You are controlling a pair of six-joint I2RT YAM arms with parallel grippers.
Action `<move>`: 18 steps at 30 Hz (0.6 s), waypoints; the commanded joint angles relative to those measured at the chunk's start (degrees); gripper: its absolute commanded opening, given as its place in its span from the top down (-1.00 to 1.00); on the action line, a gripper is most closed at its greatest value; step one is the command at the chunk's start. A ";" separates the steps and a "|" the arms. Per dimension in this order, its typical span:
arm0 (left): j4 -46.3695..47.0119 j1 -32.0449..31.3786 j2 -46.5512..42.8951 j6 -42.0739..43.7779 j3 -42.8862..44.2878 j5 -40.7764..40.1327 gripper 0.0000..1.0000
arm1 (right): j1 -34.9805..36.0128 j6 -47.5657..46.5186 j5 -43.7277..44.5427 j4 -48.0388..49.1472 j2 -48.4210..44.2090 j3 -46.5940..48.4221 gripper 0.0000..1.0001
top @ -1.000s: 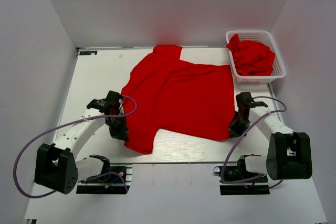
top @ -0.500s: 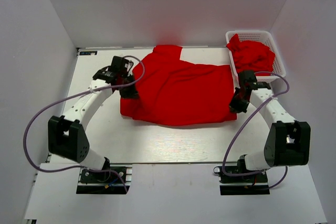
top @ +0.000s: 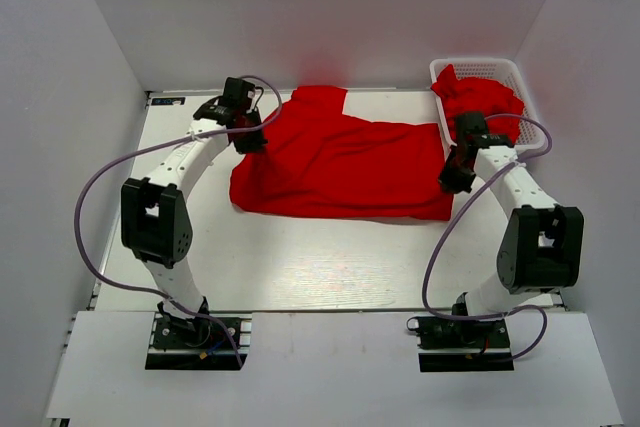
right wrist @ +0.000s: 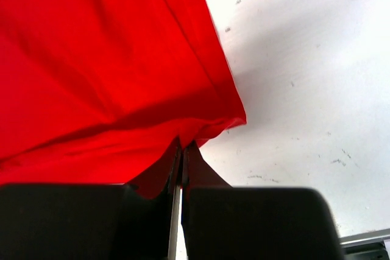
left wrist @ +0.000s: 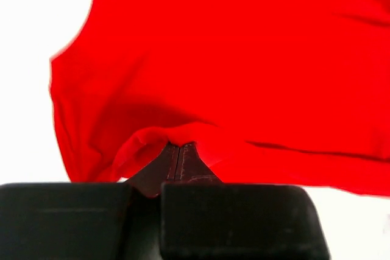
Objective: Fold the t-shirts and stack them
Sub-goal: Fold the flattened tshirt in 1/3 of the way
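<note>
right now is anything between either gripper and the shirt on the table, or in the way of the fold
Nothing visible does. The left gripper and the right gripper are each shut on an edge of the spread t-shirt, whose top is bare. The basket stands beside its far right corner.

The white table carries a red t-shirt and a lattice basket.
</note>
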 commanded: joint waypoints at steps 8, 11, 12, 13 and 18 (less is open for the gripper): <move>3.73 1.86 2.01 4.16 6.06 -5.11 1.00 | -1.44 -0.49 1.18 2.24 4.25 5.59 1.00; 3.73 2.39 3.51 4.16 6.76 -5.72 1.00 | -1.44 -0.93 0.65 3.03 5.66 6.47 1.00; 4.34 2.91 3.52 4.16 6.76 -5.72 1.00 | -1.61 -1.11 0.91 3.55 5.93 6.65 1.00; 4.35 2.91 4.21 4.16 6.76 -5.72 1.00 | -1.53 -1.63 1.18 3.82 6.45 6.91 1.00; 7.23 3.44 7.73 4.69 7.29 -4.24 1.00 | -1.61 -3.04 1.71 8.91 8.56 6.21 1.00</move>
